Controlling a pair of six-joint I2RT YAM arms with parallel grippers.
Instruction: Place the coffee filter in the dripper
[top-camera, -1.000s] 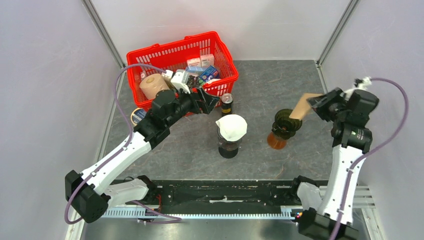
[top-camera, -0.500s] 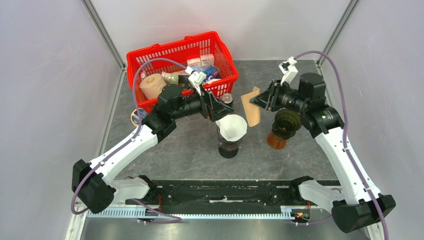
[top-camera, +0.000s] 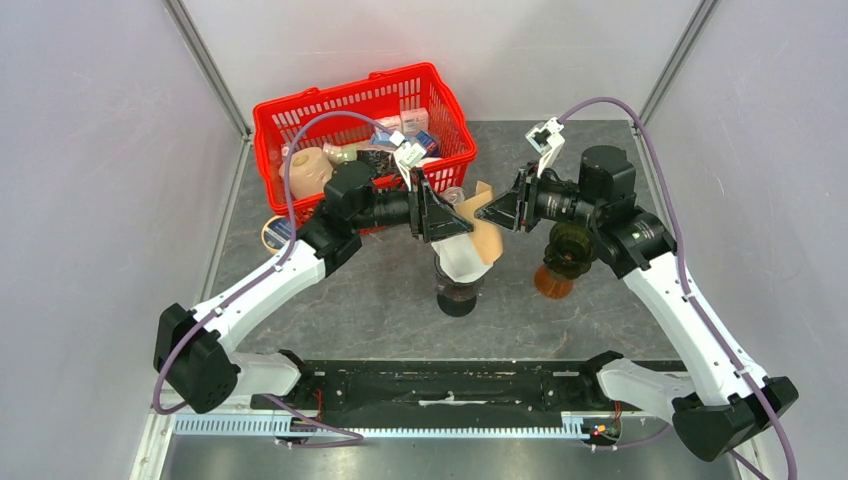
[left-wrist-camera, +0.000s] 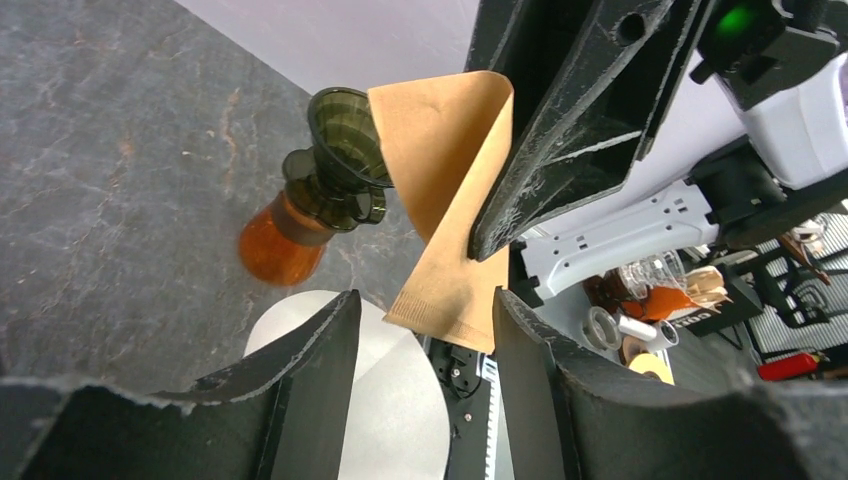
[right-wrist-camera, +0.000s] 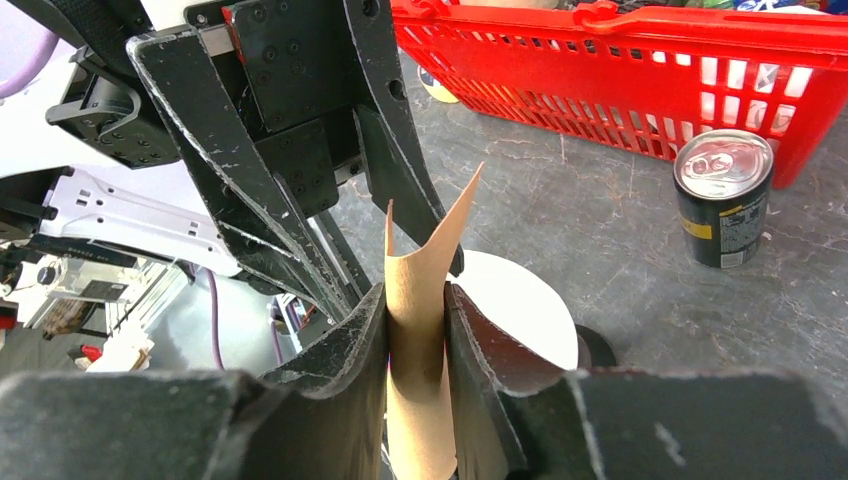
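Note:
A folded brown coffee filter (top-camera: 484, 232) (right-wrist-camera: 420, 250) hangs just above a white paper filter (top-camera: 460, 262) (right-wrist-camera: 520, 300) that sits on a dark glass carafe (top-camera: 457, 298). My right gripper (top-camera: 492, 212) (right-wrist-camera: 415, 295) is shut on the brown filter, its fingers pressing the fold from both sides. My left gripper (top-camera: 445, 215) (left-wrist-camera: 425, 300) faces it from the left, open. The filter's lower corner (left-wrist-camera: 440, 170) sits between the left jaws, close to one finger but not pinched. The white paper filter lies below that gripper.
A dark green funnel (top-camera: 570, 245) (left-wrist-camera: 340, 130) stands on an amber bottle (left-wrist-camera: 275, 245) right of the carafe. A red basket (top-camera: 300, 105) (right-wrist-camera: 640, 60) full of goods is at the back left. A drinks can (right-wrist-camera: 722, 200) stands beside it, and a tape roll (top-camera: 272, 232) lies at the left.
My right arm swung left, carrying the brown filter from the far right to above the white paper filter. My left gripper moved right to meet it, and its jaws narrowed around the filter's corner.

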